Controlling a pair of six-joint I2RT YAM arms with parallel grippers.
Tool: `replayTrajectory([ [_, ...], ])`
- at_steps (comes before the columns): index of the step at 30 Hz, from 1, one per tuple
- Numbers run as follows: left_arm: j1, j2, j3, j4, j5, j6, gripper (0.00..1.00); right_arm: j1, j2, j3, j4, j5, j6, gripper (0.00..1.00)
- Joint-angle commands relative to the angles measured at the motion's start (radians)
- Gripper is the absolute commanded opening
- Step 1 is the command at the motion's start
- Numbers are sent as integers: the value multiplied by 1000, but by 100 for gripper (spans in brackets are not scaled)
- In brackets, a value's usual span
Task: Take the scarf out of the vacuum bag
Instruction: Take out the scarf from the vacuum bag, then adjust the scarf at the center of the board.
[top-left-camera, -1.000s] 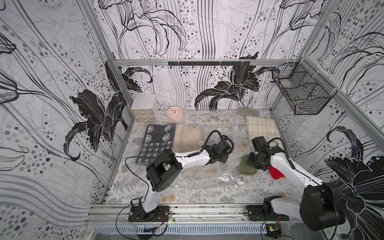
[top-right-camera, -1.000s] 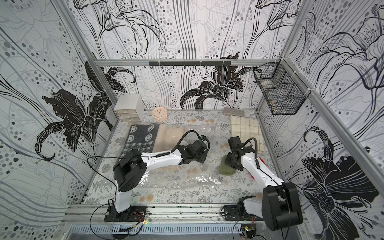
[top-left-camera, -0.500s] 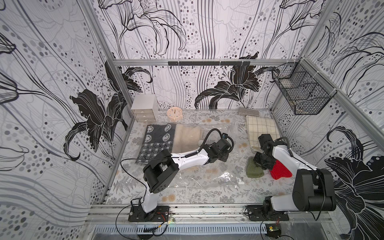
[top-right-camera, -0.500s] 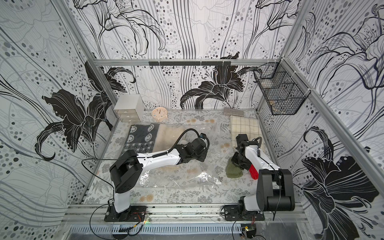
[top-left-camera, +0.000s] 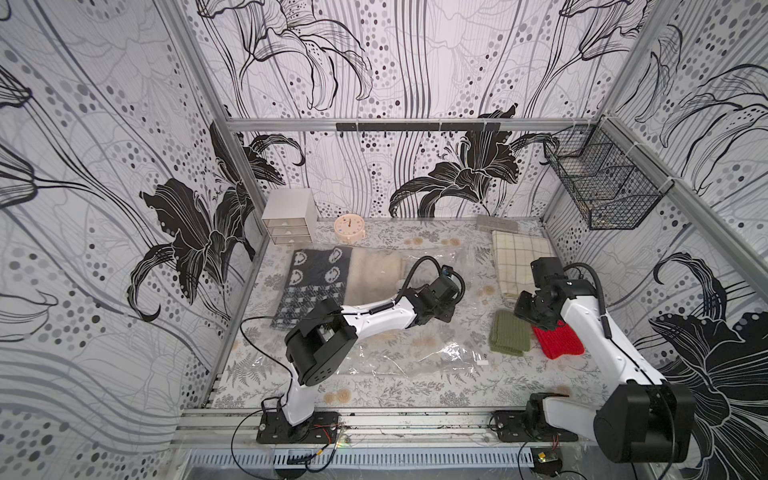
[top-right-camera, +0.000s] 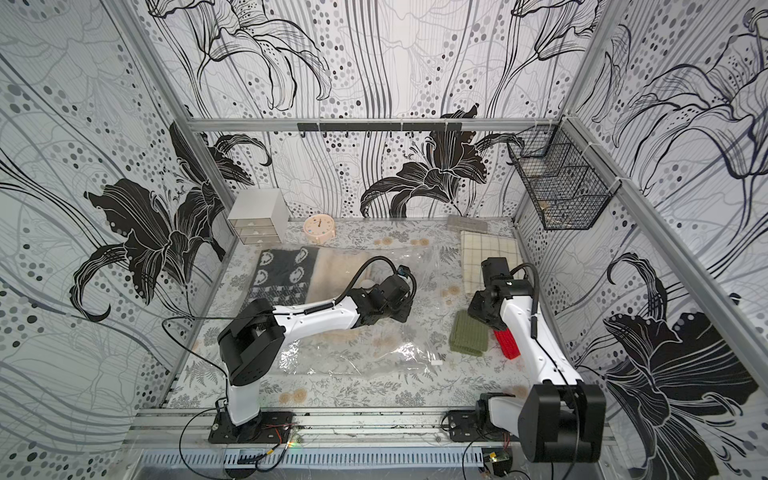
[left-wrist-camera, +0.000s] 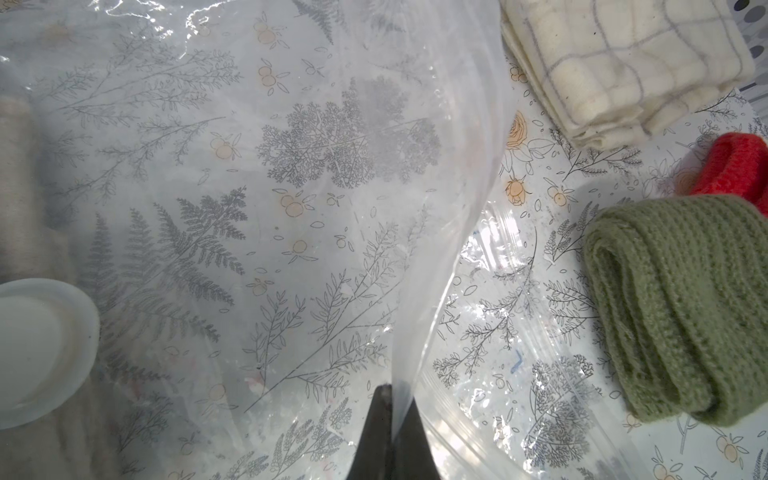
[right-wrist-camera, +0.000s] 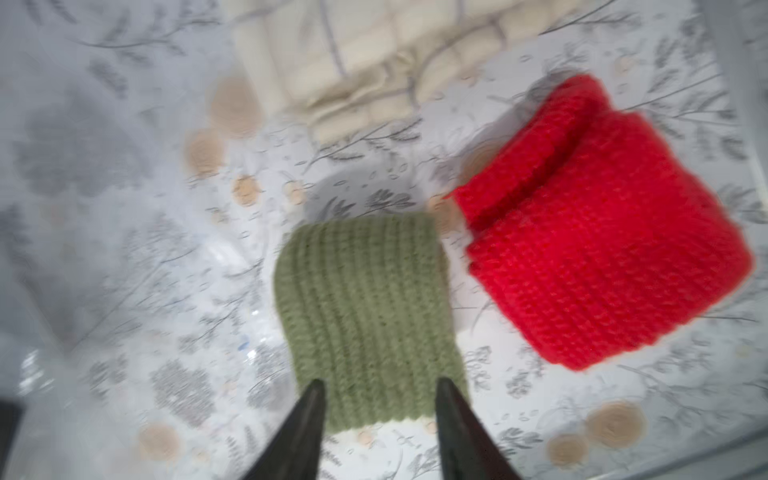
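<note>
Left gripper (left-wrist-camera: 392, 395): pressed together on a fold of the vacuum bag (left-wrist-camera: 291, 187), pinching its film up near the middle of the table (top-left-camera: 457, 399).
Right gripper (right-wrist-camera: 380, 382): spread, tips either side of the green scarf (right-wrist-camera: 361, 303); the blur hides whether they touch it.
Scarf: outside the bag, near the table's right edge, just beside the red scarf (top-left-camera: 559, 343).
Risk: drag it bagward and you may snag the knit on the zip edge. If your left pinch slips, the film flops over it.

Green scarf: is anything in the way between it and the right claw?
Nothing visible does. The green scarf lies uncovered, with no vacuum bag film over it, and the open right gripper hangs directly above one end. The red scarf lies beside it, not on it.
</note>
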Motion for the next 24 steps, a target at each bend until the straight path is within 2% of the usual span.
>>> replayTrajectory([
  [1,7,-23,4,41,1,14,0,3,6,-31,68,-303,-50,2],
  [5,8,-25,15,35,-7,18,0,77,50,-47,106,-383,-51,0],
  [9,8,-23,20,33,-11,17,0,90,114,-77,129,-422,-59,0],
  [16,21,-21,20,33,8,8,0,91,206,-108,100,-316,-77,0],
  [24,32,-28,12,33,22,9,0,90,246,-90,46,-150,-22,0],
])
